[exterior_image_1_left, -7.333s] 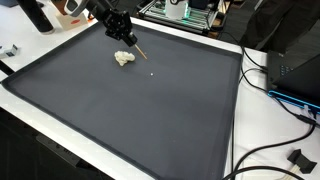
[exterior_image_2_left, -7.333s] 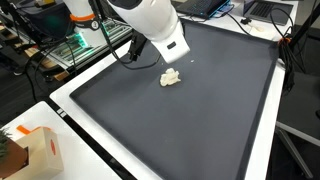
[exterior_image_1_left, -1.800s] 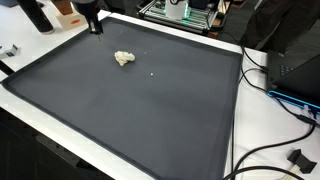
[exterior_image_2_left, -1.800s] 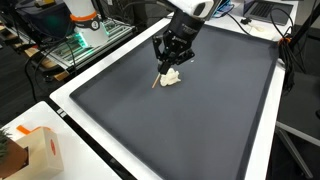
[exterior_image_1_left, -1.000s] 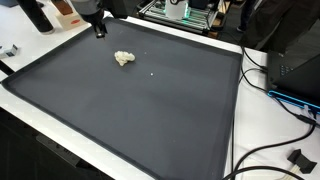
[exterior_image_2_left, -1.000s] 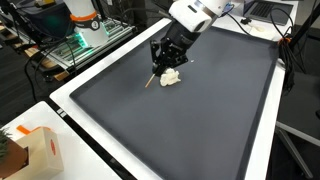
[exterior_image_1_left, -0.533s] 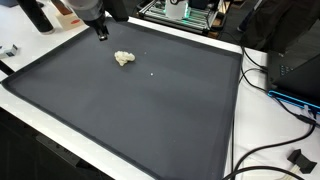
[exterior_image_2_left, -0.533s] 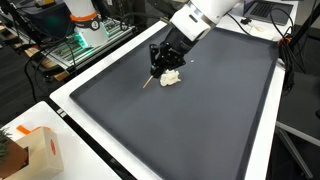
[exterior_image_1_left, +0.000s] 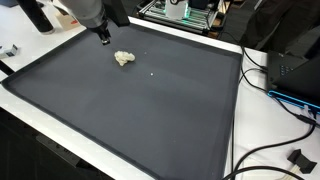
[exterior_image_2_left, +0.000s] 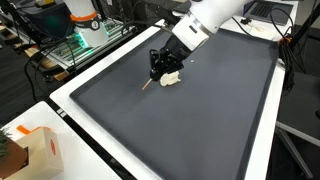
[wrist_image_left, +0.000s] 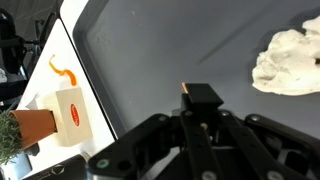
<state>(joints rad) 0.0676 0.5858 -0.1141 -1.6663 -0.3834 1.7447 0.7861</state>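
**Pincer closed on a thin stick beside a pale lump near the mat's far edge**

In an exterior view the pincer is seen close to a far corner of the dark mat, just inside its raised border. The pale crumpled lump is found on the mat a little inward from that border, near the pincer but apart from it. Most of the mat toward the camera and toward the opposite side is left open, with only a tiny white speck lying just beyond the lump.

The mat is laid on a white table, whose rim is shown as a narrow band around it. Black cables are draped past one side of the table, and a cardboard box is placed off a near corner. A rack of electronics is seen behind the far edge.

The pincer's fingers are drawn together on a thin stick, which is held tilted with its lower tip near the mat, just beside the lump. Whether the tip touches the mat cannot be told. In the wrist view the pincer fills the lower part, the stick is hard to make out, and the lump is cut off at the picture's edge.
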